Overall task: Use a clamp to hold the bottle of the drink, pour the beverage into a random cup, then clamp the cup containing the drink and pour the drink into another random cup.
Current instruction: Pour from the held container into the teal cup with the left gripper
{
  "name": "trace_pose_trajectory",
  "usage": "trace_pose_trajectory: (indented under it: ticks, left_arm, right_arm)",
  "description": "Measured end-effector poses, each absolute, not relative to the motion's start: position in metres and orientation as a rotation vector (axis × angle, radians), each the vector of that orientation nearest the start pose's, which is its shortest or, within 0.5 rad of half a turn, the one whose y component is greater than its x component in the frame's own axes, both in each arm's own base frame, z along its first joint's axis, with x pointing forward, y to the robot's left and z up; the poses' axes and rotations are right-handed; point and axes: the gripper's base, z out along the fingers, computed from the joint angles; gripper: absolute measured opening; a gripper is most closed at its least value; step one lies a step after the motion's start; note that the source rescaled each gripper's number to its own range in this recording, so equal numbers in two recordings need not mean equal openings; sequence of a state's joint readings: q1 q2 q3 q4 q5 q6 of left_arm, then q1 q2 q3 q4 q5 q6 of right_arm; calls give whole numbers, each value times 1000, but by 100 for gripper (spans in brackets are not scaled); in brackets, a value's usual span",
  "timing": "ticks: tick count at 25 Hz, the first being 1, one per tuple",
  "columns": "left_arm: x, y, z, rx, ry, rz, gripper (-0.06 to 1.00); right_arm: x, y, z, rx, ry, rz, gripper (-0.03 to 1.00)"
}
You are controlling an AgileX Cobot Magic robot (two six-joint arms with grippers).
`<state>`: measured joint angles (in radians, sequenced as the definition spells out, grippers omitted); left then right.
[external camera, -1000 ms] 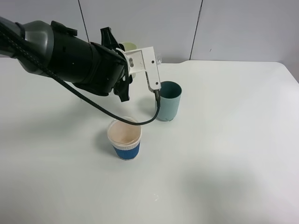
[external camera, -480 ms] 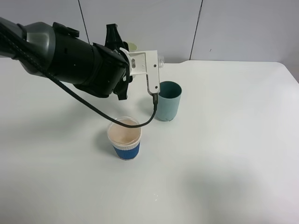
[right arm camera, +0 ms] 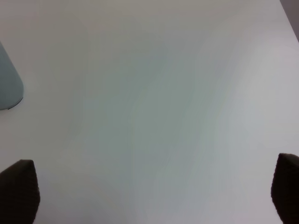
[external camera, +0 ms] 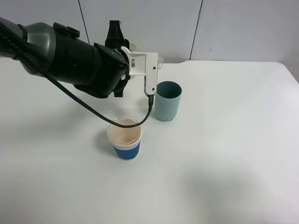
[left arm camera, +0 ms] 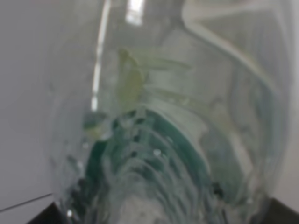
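Now the left gripper (external camera: 117, 58) is clamped on the bottle (left arm camera: 149, 140), tipped on its side with its mouth above the teal cup (external camera: 167, 100), while the right gripper (right arm camera: 152, 191) hangs, fingers apart, over the white table (right arm camera: 154, 93).

The high camera looks down from the near side of the tabletop (external camera: 233, 154) toward its far edge and the wall behind, set far enough back to take in most of the surface up to the far right corner. The left wrist camera sits hard against the clear bottle (left arm camera: 163, 93), which fills its blurred view. The right wrist camera faces down at bare tabletop from close, its dark fingers (right arm camera: 18, 191) just in frame. It catches a sliver of the teal cup (right arm camera: 7, 84), which the high view shows whole.
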<state>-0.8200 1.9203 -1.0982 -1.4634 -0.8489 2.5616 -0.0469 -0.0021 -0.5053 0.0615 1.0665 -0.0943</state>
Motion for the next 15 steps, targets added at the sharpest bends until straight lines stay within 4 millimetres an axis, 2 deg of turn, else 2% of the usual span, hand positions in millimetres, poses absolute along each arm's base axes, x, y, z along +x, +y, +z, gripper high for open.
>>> trace_pose_trajectory:
  ticks: [8, 15]
  left_arm:
    - [312, -235, 190, 1492, 1523, 1132, 3]
    - [316, -239, 200, 1458, 1499, 1136, 3]
  right_arm:
    - [-6, 5, 278, -52, 2040, -15, 100]
    - [-6, 5, 278, -52, 2040, -15, 100]
